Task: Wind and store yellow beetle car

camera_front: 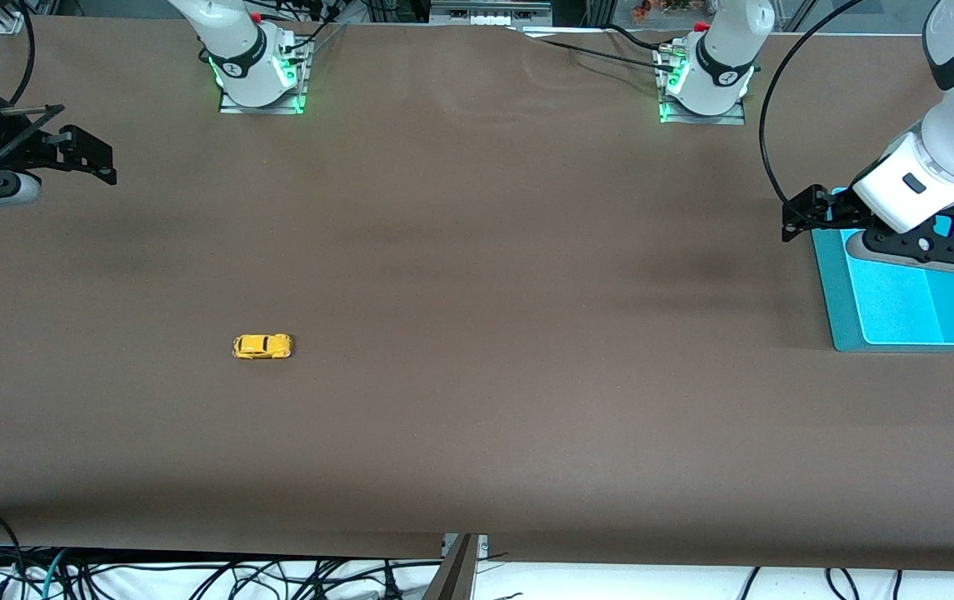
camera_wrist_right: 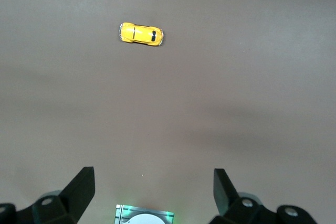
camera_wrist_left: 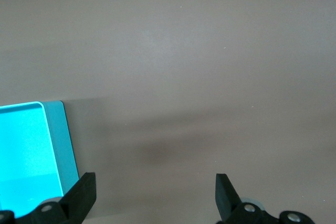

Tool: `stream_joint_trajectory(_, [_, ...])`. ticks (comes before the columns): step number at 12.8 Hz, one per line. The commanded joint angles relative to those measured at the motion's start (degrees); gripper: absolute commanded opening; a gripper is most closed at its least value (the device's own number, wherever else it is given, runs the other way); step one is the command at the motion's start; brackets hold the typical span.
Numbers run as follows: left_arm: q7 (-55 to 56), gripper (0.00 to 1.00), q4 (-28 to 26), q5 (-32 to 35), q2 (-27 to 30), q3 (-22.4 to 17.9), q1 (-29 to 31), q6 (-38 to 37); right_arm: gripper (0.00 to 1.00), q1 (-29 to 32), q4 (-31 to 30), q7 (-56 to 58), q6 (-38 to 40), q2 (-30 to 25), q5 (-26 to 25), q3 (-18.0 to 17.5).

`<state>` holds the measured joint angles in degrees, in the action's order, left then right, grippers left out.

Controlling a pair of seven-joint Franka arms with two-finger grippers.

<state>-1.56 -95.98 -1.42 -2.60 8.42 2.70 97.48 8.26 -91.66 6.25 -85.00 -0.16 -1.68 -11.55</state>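
No writing or brand mark can be read on anything in view. The yellow beetle car (camera_front: 262,346) is a small rounded toy with a glossy shell and dark windows. It sits on its wheels on the table (camera_front: 477,275), alone and untouched, toward the right arm's end and somewhat nearer the front camera's edge than the middle. Its length runs along the table's long edge. The table is covered in a plain matte brown sheet, smooth but for faint ripples near the edge where the arm bases stand.

The right claw (camera_front: 89,158) hangs in the air over the table edge at the right arm's end, well apart from the car, its black fingers spread wide with nothing between them; the right wrist view shows the car (camera_wrist_right: 141,34) out ahead of those fingers.

The left claw (camera_front: 801,218) hovers over the corner of a flat turquoise tray (camera_front: 918,317) with a raised rim and rounded corners, lying by the table edge at the left arm's end. Its fingers are also wide apart and hold nothing. The tray's inside looks smooth and bare (camera_wrist_left: 31,150).
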Motion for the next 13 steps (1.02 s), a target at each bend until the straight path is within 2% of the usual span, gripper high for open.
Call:
stream_joint_trajectory(1, [0.15,1.00,1.67,-0.34,-0.57,-0.07,-0.07,-1.50,1.00,0.18,1.13,2.62,0.89,0.34,0.10,-0.31])
stream_joint_trajectory(7, [0.15,1.00,1.67,-0.34,-0.57,-0.07,-0.07,-1.50,1.00,0.18,1.13,4.92,1.33,1.04,0.28,-0.40])
stream_joint_trajectory(11, [0.15,1.00,1.67,-0.34,-0.57,-0.07,-0.07,-1.59,1.00,-0.17,0.87,4.92,0.71,1.22,3.69,-0.66])
stream_joint_trajectory(13, [0.15,1.00,1.67,-0.34,-0.57,-0.07,-0.07,-1.50,1.00,-1.57,0.78,5.00,0.53,2.36,3.88,-0.66])
